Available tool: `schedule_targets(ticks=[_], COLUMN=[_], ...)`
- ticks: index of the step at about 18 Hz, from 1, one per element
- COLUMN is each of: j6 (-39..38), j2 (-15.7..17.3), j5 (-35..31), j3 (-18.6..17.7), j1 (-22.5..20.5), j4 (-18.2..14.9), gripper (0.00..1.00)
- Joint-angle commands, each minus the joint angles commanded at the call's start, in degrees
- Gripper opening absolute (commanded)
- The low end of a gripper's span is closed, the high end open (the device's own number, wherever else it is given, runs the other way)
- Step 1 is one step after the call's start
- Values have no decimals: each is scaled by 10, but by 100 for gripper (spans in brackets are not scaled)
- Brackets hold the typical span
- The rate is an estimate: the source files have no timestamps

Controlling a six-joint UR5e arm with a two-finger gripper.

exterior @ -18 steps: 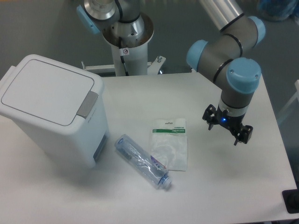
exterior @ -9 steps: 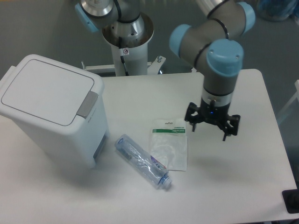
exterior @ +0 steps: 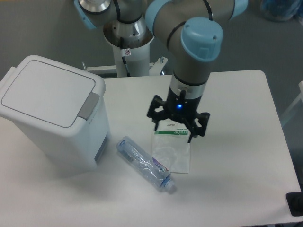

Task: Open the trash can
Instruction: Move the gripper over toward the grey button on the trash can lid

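Overhead, white table (exterior: 236, 156), grey floor (exterior: 42, 28), trash can (exterior: 49, 113) lid closed.

I see my arm (exterior: 189, 28) as thick grey tube segments, each joint capped in light blue plastic; biggest cap sits at the wrist (exterior: 202, 40). Below it a grey wrist cylinder, then a black ring with a small blue light lit. My hand (exterior: 178, 128) is black, two spread fingers with angular brackets. The base (exterior: 129, 40) is a white pedestal with a silver collar, small red-and-white sticker, and a black cable running down its front.
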State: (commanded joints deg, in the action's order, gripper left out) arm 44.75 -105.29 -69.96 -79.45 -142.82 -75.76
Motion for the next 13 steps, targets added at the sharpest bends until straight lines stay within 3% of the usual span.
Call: schedule_targets(ticks=[5, 8, 10, 13], j6=[-83, -145, -237, -260], j2=[2, 19, 39, 54], j5=[15, 24, 30, 30], j3=[32, 28, 22, 22], j1=[20, 34, 38, 40], j4=[-4, -4, 2, 1], gripper=[100, 100, 100, 100])
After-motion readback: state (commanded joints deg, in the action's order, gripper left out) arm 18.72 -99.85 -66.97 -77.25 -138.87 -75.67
